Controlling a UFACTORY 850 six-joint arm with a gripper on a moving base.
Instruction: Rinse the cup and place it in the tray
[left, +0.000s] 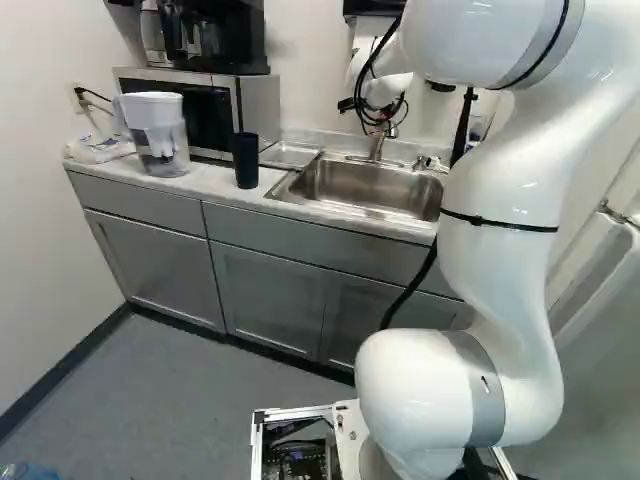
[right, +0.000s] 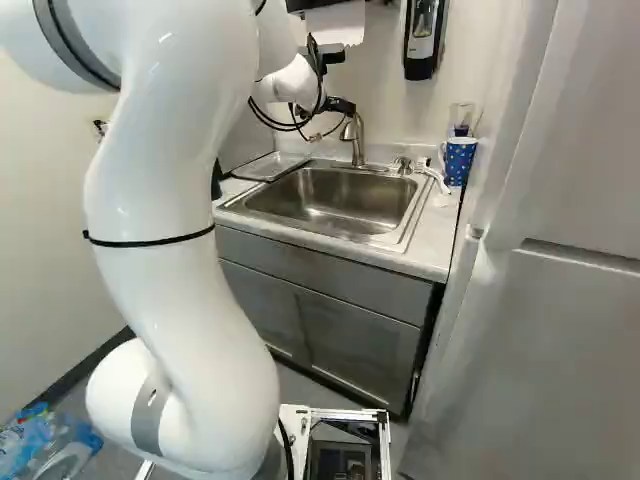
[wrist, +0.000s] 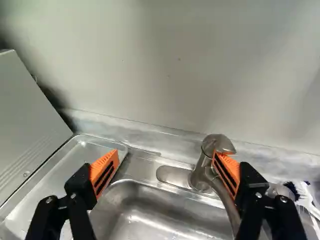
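Two fingers (wrist: 104, 172) of the empty gripper (wrist: 166, 172) are spread wide at the faucet (wrist: 199, 172), presumably to nudge its lever (wrist: 218, 143).

Black cup (left: 245, 160), blue mug (right: 459, 165) (pale-spotted), silvery tray (wrist: 70, 159), white arm (left: 500, 180), grey cabinets (left: 265, 300), orange pads (wrist: 106, 170)

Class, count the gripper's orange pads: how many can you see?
2: one pad nearer the metal tray, the other pad nearer the faucet.
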